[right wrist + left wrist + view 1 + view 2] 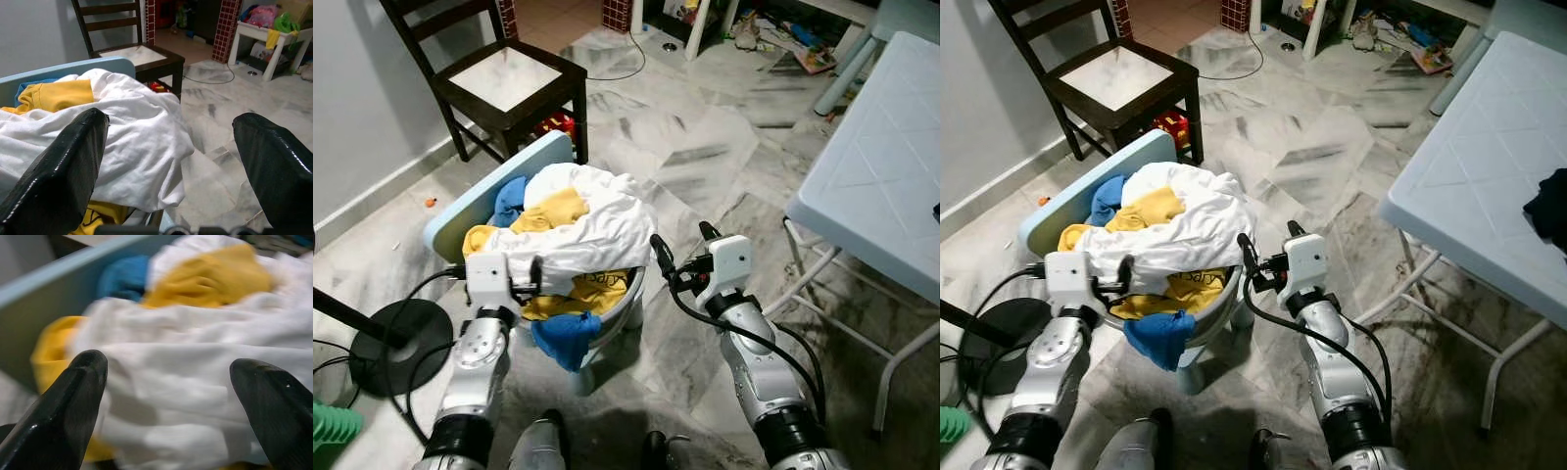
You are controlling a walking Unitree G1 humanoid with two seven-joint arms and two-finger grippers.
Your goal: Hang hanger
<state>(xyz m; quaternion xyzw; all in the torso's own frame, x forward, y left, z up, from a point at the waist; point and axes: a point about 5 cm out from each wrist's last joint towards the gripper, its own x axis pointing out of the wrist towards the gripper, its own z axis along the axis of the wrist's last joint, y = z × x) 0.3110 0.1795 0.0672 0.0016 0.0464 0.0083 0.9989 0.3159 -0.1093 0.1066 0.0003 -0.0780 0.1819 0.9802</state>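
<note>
Laundry is piled high in a grey basket (460, 211) on a pale blue plastic chair, with a white garment (597, 230) on top, yellow clothes (553, 211) under it and a blue cloth (566, 338) hanging over the front rim. The left claw (534, 277) is at the near side of the pile, fingers spread wide, holding nothing. The right claw (683, 253) is just beside the basket, also wide open and empty. A dark wooden chair (509, 78) stands behind the basket, a white folding tabletop (881, 176) on the right. I cannot find any hanger.
</note>
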